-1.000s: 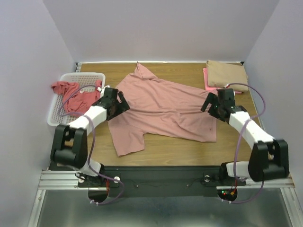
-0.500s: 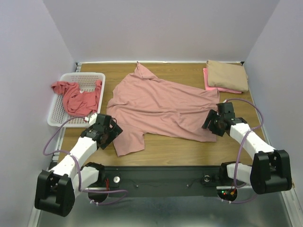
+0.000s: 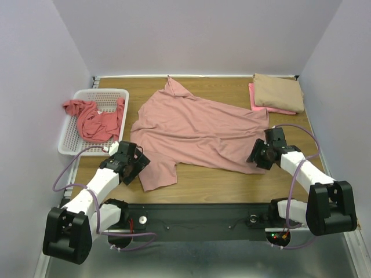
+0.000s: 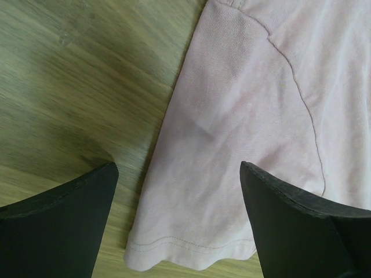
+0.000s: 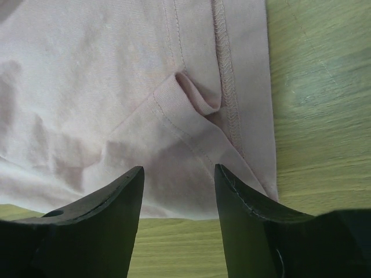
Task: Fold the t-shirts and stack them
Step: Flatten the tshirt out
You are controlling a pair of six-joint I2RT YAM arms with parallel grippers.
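Note:
The dusty-pink t-shirt [image 3: 197, 130] lies spread out across the middle of the table. My left gripper [image 3: 138, 164] is open over its near left sleeve [image 4: 232, 174], close above the sleeve hem. My right gripper [image 3: 253, 156] is open over the shirt's near right hem corner [image 5: 191, 133], where the cloth is creased. A coral-red t-shirt [image 3: 95, 119] lies crumpled in the basket. A folded tan t-shirt [image 3: 279, 92] rests on a folded bright pink t-shirt [image 3: 255, 99] at the back right.
The white mesh basket [image 3: 69, 139] stands at the left edge of the table. The wooden table top [image 3: 232, 179] shows in front of the shirt. Purple walls close in the left, back and right sides.
My left arm has swung from the basket side down to the shirt's near left sleeve. My right gripper has moved toward the near right hem corner. The shirt has not moved.

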